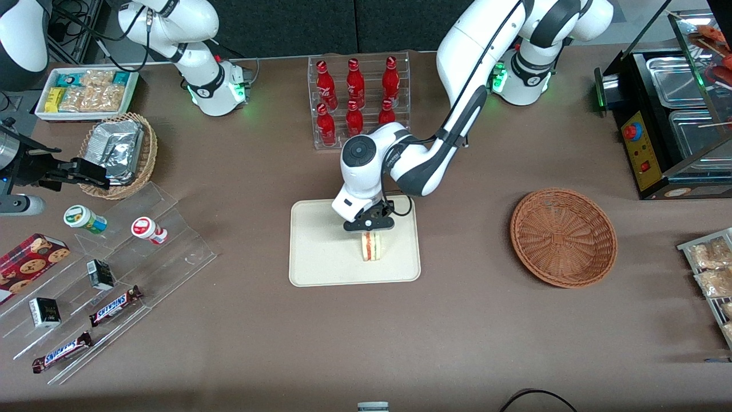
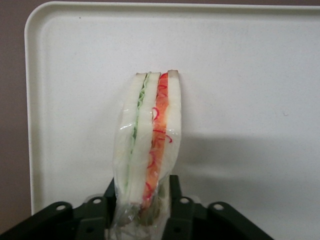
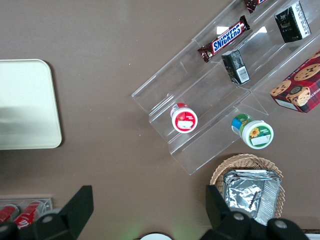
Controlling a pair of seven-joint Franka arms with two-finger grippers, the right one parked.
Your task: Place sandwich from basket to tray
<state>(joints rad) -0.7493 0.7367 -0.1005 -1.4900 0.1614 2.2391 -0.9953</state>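
Gripper [image 1: 369, 228] releasing the sandwich [image 1: 371, 246] upright on the tray [image 1: 320, 263] — basket [image 1: 563, 237] empty; next, rise clear of it.

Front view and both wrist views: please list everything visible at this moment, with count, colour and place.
sandwich: one, cream bread with red and green filling, on the tray, between the opening fingers
tray: one, cream-beige, table centre
basket: one, reddish-brown wicker, empty, toward the working arm's end
bottles: six, red, in a clear rack, farther from the camera than the tray
foil packets: silver, in a tan wicker basket, toward the parked arm's end
Snickers bars: two, brown, on the clear acrylic stand
cookie box: one, red, beside that stand
snack box: one, white, above the foil packets
gripper: left arm's, black, over the tray, opening around the sandwich
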